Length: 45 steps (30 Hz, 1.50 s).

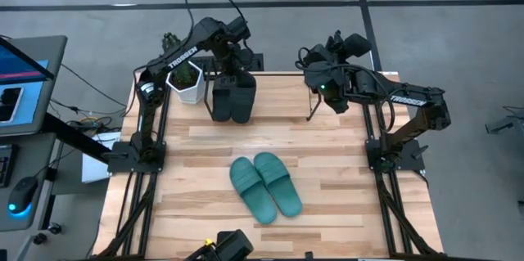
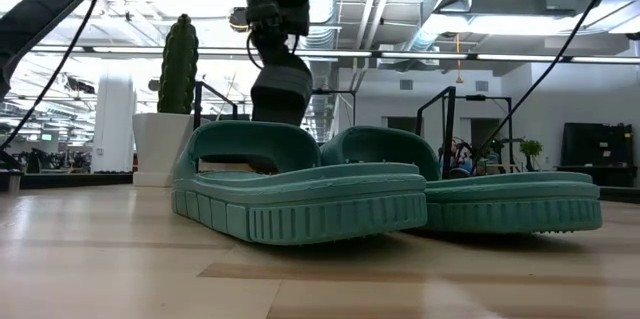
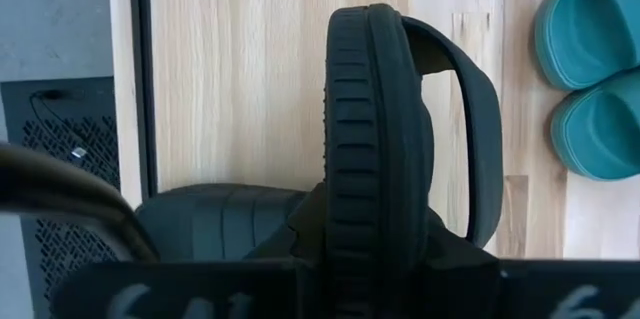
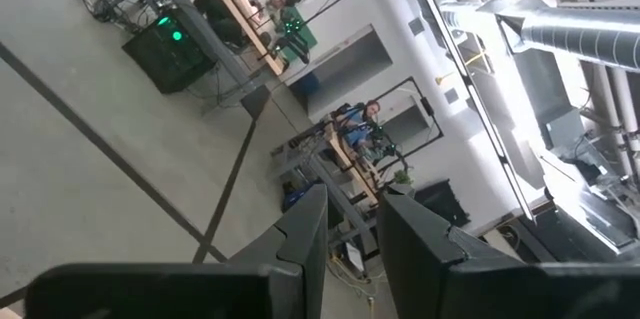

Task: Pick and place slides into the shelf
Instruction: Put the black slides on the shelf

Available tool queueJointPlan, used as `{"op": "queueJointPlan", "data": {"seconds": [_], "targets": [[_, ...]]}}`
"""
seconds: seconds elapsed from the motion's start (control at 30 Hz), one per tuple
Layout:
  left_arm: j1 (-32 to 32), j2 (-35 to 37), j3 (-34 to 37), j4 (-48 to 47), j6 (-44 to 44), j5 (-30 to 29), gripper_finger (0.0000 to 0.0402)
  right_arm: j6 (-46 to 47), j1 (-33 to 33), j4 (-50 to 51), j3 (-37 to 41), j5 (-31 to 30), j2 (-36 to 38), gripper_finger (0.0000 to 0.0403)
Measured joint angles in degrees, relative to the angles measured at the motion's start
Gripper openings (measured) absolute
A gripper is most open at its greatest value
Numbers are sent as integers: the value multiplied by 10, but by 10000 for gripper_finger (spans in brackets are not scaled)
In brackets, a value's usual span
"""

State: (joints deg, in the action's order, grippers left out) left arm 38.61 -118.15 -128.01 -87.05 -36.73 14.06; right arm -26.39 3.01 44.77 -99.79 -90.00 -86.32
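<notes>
Two teal slides (image 1: 264, 186) untouched, well clear of left gripper (image 1: 233, 77) | clamped on black slide (image 3: 375, 129) — may topple neighbouring black slide (image 3: 215, 221) | right gripper (image 4: 345, 221) slightly parted, empty

shelf (image 1: 232, 101): mostly hidden by black slides | left tool (image 1: 233, 71): fingertips hidden

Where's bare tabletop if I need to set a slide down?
Bare wood between the black slides and the teal pair, and on both sides of the teal pair. Crowded at the far left corner: left claw, plant pot.
</notes>
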Motion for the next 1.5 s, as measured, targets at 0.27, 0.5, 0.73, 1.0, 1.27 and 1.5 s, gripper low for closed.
{"op": "queueJointPlan", "data": {"seconds": [0.27,0.5,0.73,1.0,1.27,1.5], "targets": [[3,0,-1,10,-7,-9,32,0,0,0,0,0,0,82],[3,0,-2,11,-13,-26,54,0,0,0,0,0,0,82],[3,0,-2,32,-17,-30,49,0,0,0,0,0,0,82],[3,0,-2,38,-9,-55,61,0,0,0,0,1,0,82],[3,0,-2,40,4,-73,78,0,0,0,0,1,0,82],[3,0,-1,40,5,-70,81,0,0,0,0,1,0,82]]}}
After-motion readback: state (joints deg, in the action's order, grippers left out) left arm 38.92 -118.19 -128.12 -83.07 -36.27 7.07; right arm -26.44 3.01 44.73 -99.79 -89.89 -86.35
